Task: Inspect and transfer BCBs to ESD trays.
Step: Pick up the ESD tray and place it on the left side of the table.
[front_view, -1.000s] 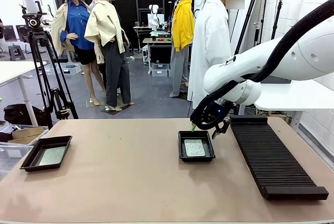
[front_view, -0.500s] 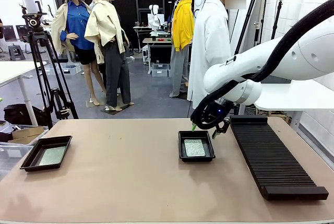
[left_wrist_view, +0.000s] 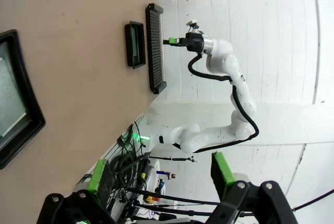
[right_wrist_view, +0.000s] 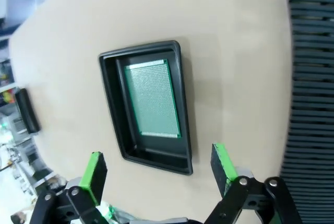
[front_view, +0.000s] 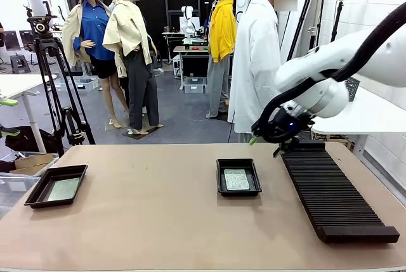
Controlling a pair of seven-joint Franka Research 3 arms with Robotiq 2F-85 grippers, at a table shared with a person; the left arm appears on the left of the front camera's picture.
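On the near stretch of the pale brown tabletop [front_view: 158, 221] nothing lies; a little farther in, at the robot's left edge, sits a shallow black rectangular plastic tray with a flared rim [front_view: 38, 194], and a thin flat green circuit board [front_view: 64, 189] lies flat inside it. Near the middle sits the second, identical black tray [front_view: 221, 186], with another green board [front_view: 236, 179] flat on its floor. Just beside that tray, to the right, a long black ridged rack [front_view: 330, 199] runs from the near edge toward the far side. Above the rack's far end hangs the right hand [front_view: 266, 144], its green-padded fingers apart and holding nothing; its wrist view looks down on the middle tray and board from above. The left hand [left_wrist_view: 159, 174] also has its fingers spread and empty, high up, off to the left of the left tray. Beyond the tabletop stands a mannequin in a white shirt [front_view: 254, 63]. Both trays appear filled, so the transfer looks complete or nearly so; the next move likely calls for the right arm to clear the rack or seek another board, though the rack's slots look empty from here.
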